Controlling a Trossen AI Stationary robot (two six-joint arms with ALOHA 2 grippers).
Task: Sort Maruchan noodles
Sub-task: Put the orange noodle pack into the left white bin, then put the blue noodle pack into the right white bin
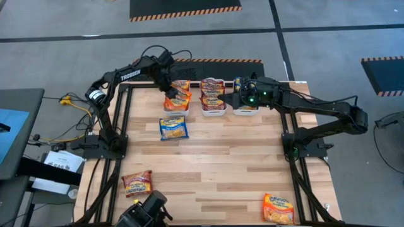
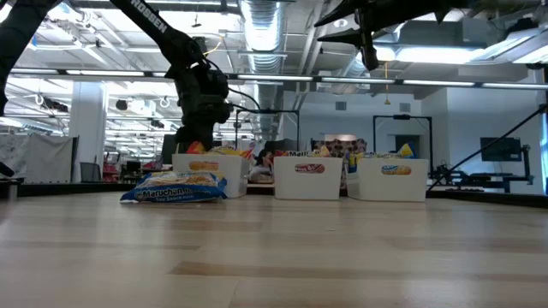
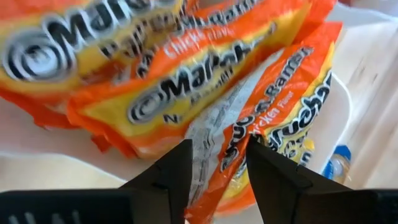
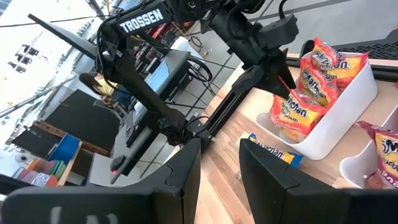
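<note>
Left gripper (image 3: pixel 214 165) over left bin (image 1: pixel 165 106), jaws parted around upright orange packet (image 3: pixel 273 124), not clamped. Right gripper (image 4: pixel 219 163) hangs open, empty, above right bin (image 1: pixel 245 111). Packets light, crinkly, slippery, brittle inside; pinch by edge seam. On table: 1 blue packet (image 1: pixel 173 128), 1 maroon packet (image 1: pixel 137 183), 1 orange (image 1: pixel 278 209). 3 bins; contents uncountable.

Even, diffuse overhead light across the high view; worktop (image 1: pixel 214 164) evenly lit, shadows soft and faint. Low view: ceiling light strips (image 2: pixel 257 21) blown out at upper centre, left background washed pale, arms reading as dark silhouettes against it; foreground wood soft, out of focus. Left wrist view: orange packets (image 3: pixel 186 81) very close, print blurred, glare on crinkled plastic. Right wrist view: upper left overexposed white, near fingers (image 4: pixel 180 186) blurred along lower edge.
</note>
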